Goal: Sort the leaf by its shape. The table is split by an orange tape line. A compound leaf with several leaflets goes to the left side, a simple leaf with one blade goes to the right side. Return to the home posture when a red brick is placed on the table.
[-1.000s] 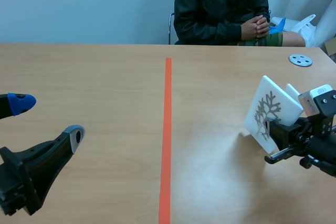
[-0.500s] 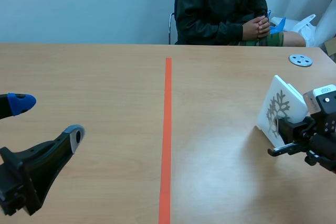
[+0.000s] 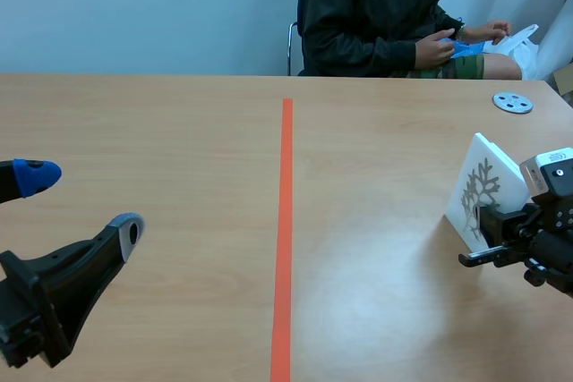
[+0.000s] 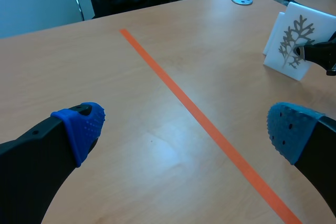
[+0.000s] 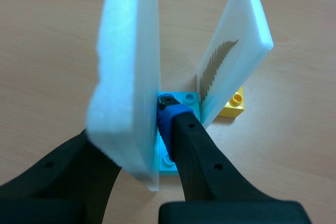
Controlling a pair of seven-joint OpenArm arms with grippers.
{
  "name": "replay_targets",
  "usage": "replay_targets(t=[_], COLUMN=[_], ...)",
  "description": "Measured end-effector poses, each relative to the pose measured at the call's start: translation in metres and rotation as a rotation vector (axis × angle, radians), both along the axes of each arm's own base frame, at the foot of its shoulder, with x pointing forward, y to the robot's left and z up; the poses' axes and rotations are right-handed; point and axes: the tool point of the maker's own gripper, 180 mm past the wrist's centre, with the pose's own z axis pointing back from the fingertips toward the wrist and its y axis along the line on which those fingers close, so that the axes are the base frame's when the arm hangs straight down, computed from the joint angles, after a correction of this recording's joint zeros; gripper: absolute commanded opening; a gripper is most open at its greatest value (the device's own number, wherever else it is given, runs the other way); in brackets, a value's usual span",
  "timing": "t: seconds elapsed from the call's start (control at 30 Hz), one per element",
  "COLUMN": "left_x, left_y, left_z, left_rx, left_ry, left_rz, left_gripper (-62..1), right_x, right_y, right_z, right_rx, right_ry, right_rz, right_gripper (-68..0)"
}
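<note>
White foam board (image 3: 484, 187) printed with a grey, branching leaf, pinched in the right gripper (image 5: 140, 129). It is on the right side of the orange tape line (image 3: 285, 239), near the right edge of the table (image 3: 179, 131).

Compared with one second ago:
- The foam board has travelled further right, away from the line. It is turned more edge-on to the scene camera, so its printed face looks narrower.
- The second board (image 5: 237, 40), which then showed behind it in the scene view, no longer shows there.
- The person (image 3: 376, 15) across the table, whose hands were clasped, now has them apart on a blue object (image 3: 467, 46).
- The left gripper (image 3: 82, 203) is unchanged: fingers spread wide, holding nothing, over the left half of the table.

Hidden or unclear:
- In the right wrist view the foam board is seen edge-on, so its print is out of sight.
- The foam board also covers the tip of one finger. Only the other finger's blue pad (image 5: 168, 118) shows, pressed against the board.
- Just ahead stands the second board, bearing a feather-shaped leaf and leaning away from the first.
- A cyan brick (image 5: 185, 98) lies between the feet of the two boards, and a yellow brick (image 5: 233, 103) peeps out from behind the second board.
- Whether the foam board's lower edge touches the table cannot be told.
- In the scene view the right arm is cut off by the picture's edge.
- A grey disc (image 3: 512, 103) lies well apart from the boards, toward the table's far right corner.
</note>
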Motion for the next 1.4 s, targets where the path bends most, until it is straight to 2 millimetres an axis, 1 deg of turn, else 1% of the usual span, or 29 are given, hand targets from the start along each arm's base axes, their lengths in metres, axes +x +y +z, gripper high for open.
replay_targets(t=[0.1,0.13,0.3,0.33,0.4,0.43,0.53,0.6,0.77,0.83,1.0,1.07,1.13,1.23,1.4], left_x=[0.000,0.000,0.000,0.000,0.000,0.000,0.000,0.000,0.000,0.000,0.000,0.000,0.000,0.000,0.000], left_y=[0.000,0.000,0.000,0.000,0.000,0.000,0.000,0.000,0.000,0.000,0.000,0.000,0.000,0.000,0.000], left_z=[0.000,0.000,0.000,0.000,0.000,0.000,0.000,0.000,0.000,0.000,0.000,0.000,0.000,0.000,0.000], left_rx=[0.000,0.000,0.000,0.000,0.000,0.000,0.000,0.000,0.000,0.000,0.000,0.000,0.000,0.000,0.000], left_ry=[0.000,0.000,0.000,0.000,0.000,0.000,0.000,0.000,0.000,0.000,0.000,0.000,0.000,0.000,0.000], left_rz=[0.000,0.000,0.000,0.000,0.000,0.000,0.000,0.000,0.000,0.000,0.000,0.000,0.000,0.000,0.000], left_gripper=[1.4,1.4,1.4,1.4,1.4,1.4,1.4,1.4,1.4,1.4,1.4,1.4,1.4,1.4,1.4], right_x=[0.000,0.000,0.000,0.000,0.000,0.001,0.002,0.001,0.001,0.001,0.006,0.009,0.010,0.008,-0.001], right_y=[0.000,0.000,0.000,0.000,0.000,-0.001,-0.004,-0.006,-0.008,-0.007,-0.007,-0.007,-0.006,-0.003,0.002], right_z=[0.000,0.000,0.001,0.001,0.001,0.002,0.006,0.009,0.021,0.027,0.046,0.056,0.072,0.091,0.137], right_rx=[0.000,0.000,0.009,0.009,0.009,0.016,0.059,0.078,0.157,0.187,0.212,0.226,0.245,0.229,0.197], right_ry=[0.000,0.000,-0.003,-0.003,-0.004,-0.006,-0.022,-0.026,-0.052,-0.067,-0.102,-0.121,-0.159,-0.187,-0.273], right_rz=[0.000,0.000,-0.005,-0.005,-0.006,-0.009,-0.032,-0.031,-0.016,-0.005,0.015,0.015,0.023,0.040,0.087], right_gripper=[-54.1,-53.1,-53.1,-51.8,-45.1,-42.9,-40.3,-37.3,-22.0,-18.5,-14.5,-14.5,-14.5,-14.6,-14.5])
